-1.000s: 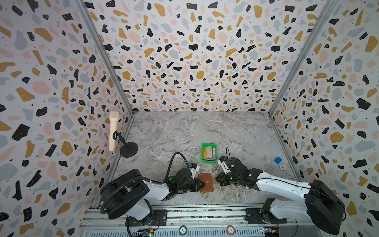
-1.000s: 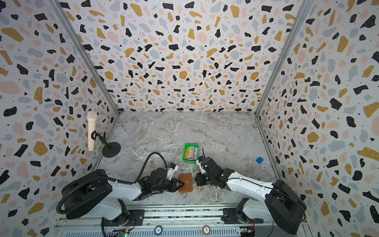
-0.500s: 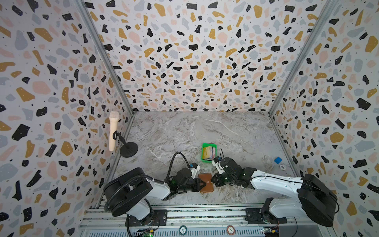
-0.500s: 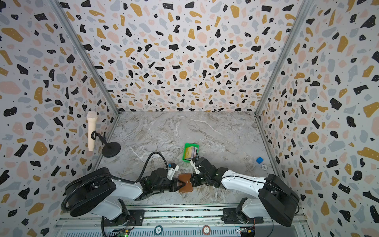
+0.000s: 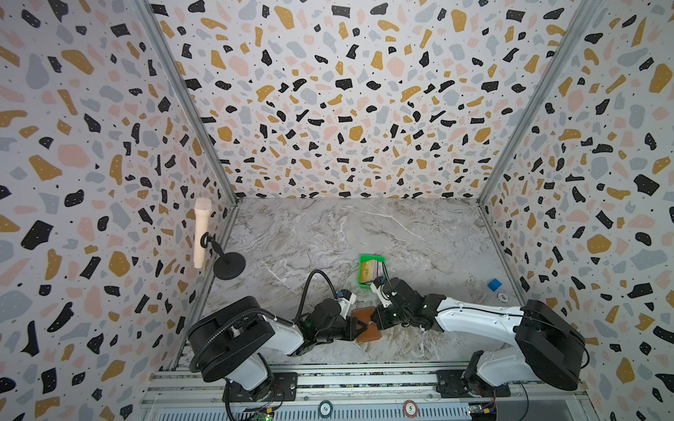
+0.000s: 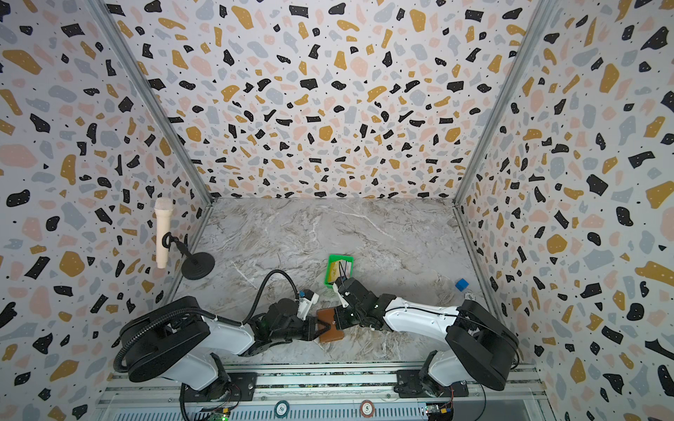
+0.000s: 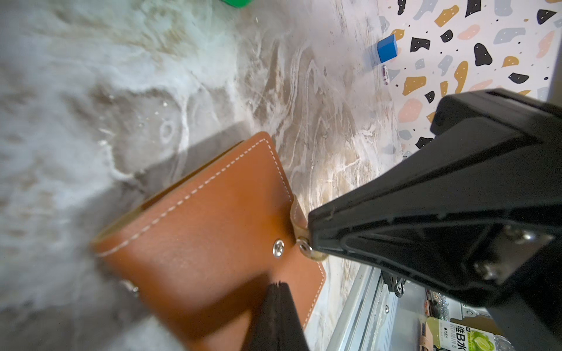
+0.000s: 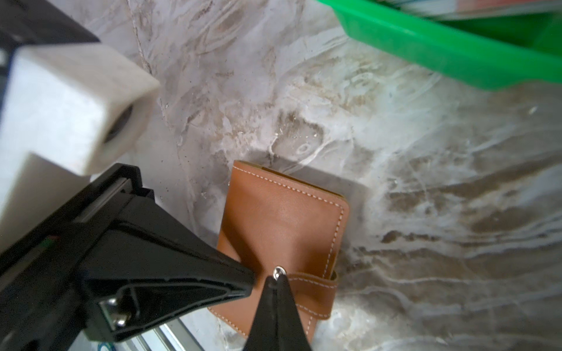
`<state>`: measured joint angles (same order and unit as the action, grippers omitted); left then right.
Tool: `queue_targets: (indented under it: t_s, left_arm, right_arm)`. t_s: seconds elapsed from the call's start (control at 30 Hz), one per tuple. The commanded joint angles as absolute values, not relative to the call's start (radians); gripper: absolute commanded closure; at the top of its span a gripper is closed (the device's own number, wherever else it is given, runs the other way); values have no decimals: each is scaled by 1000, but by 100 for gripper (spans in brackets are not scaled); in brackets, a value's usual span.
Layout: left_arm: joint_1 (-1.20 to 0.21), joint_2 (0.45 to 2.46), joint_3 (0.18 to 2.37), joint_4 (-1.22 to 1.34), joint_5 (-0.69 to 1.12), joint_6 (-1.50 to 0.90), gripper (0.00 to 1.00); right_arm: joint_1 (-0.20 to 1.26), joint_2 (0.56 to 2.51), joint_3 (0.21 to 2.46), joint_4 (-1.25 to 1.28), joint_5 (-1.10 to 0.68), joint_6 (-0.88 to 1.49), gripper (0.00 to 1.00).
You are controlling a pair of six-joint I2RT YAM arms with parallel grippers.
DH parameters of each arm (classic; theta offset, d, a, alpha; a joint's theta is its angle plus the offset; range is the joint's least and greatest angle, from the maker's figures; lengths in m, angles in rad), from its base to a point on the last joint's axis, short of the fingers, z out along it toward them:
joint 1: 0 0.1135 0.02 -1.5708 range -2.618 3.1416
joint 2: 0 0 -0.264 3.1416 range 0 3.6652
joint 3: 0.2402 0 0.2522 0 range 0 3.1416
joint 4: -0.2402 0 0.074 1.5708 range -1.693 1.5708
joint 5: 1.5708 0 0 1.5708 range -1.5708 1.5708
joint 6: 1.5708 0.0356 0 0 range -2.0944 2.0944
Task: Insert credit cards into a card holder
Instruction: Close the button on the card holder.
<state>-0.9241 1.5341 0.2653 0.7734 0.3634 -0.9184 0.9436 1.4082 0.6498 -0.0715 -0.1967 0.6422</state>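
Observation:
The tan-brown card holder [image 5: 368, 336] [image 6: 330, 335] lies closed near the table's front edge, between both arms. My left gripper [image 5: 364, 325] [image 7: 278, 284] is shut, its tip resting on the leather cover [image 7: 213, 231]. My right gripper [image 5: 372, 320] [image 8: 277, 278] is shut too, its tip against the end of the snap tab [image 8: 316, 285], beside the metal stud [image 7: 278, 248]. The two tips nearly meet over the cover. The credit cards [image 5: 372, 271] [image 6: 341, 271] sit stacked in a green tray [image 5: 372, 258] [image 8: 456, 51] just behind the right gripper.
A microphone [image 5: 201, 233] on a black stand is by the left wall. A blue cube [image 5: 494, 284] and a white chip [image 5: 503, 297] lie by the right wall. The metal rail [image 5: 364, 379] runs just in front of the card holder.
My right gripper has slid left from beside the card holder until its tip sits over the snap tab. The left gripper and the card holder have barely moved.

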Motion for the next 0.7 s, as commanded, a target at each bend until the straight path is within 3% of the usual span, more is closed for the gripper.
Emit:
queue_targets:
  t_s: [0.0,0.67]
  left_arm:
    - [-930,1559,238,742,379,-920,100]
    - [-929,1591,231,784,393,-927,100]
  right_arm:
    - [964,1420,696,-127,-135,617,100]
    - [997,1513,734,-176,-116,588,100]
